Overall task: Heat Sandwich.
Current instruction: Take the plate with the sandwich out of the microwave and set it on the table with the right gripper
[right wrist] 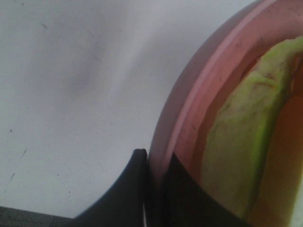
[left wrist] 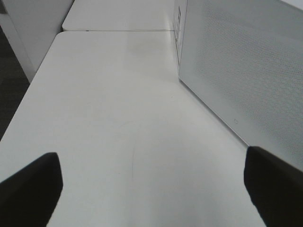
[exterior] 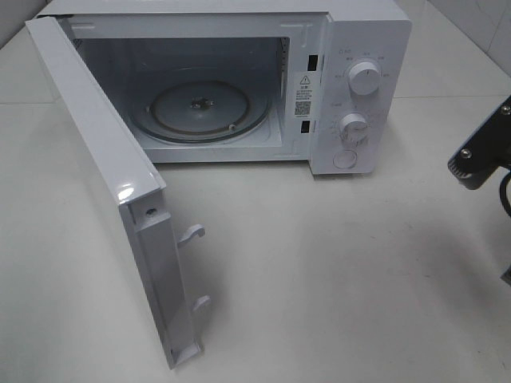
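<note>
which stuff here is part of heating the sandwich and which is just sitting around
Part of the job:
- sandwich
- pink plate, right gripper shut on its rim
- microwave, door open, glass turntable bare

Just around:
- white table
- open left gripper

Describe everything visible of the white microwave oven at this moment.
The white box-shaped microwave oven stands on the pale tabletop at the back of the exterior high view. Its hinged white door is swung wide open toward the camera, two latch hooks showing on its free edge. The cavity holds only a round clear glass turntable. The right-hand panel carries two white round dials, one above the other, with a round button below. Nothing touches it; the left wrist view shows the door's perforated outer face.
</note>
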`<state>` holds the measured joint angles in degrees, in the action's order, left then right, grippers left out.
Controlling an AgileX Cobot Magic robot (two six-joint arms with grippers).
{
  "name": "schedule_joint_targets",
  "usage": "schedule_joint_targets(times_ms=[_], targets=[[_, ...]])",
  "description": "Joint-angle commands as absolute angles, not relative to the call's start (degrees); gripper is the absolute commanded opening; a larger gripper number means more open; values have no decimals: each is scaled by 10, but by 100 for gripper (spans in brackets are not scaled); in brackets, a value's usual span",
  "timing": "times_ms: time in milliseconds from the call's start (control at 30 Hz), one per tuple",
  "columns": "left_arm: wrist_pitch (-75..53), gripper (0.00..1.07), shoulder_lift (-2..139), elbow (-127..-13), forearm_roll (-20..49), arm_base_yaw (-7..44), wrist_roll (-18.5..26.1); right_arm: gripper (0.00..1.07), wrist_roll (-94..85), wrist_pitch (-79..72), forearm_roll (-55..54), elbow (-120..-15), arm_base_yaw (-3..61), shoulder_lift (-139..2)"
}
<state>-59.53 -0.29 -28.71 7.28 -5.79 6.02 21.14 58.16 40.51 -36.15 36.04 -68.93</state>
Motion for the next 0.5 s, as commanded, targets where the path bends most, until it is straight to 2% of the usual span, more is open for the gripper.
schedule_joint_targets(times_ms=[33,333,500], targets=[[-592,98,-15,-285,75,-60,56,0,257,590,438,-379,359,-715],[-592,98,-15,-285,75,-60,56,0,316,563,451,-403,359,-779],[-592,98,-15,-285,75,-60,56,0,336,527,455,-408,318,-810]])
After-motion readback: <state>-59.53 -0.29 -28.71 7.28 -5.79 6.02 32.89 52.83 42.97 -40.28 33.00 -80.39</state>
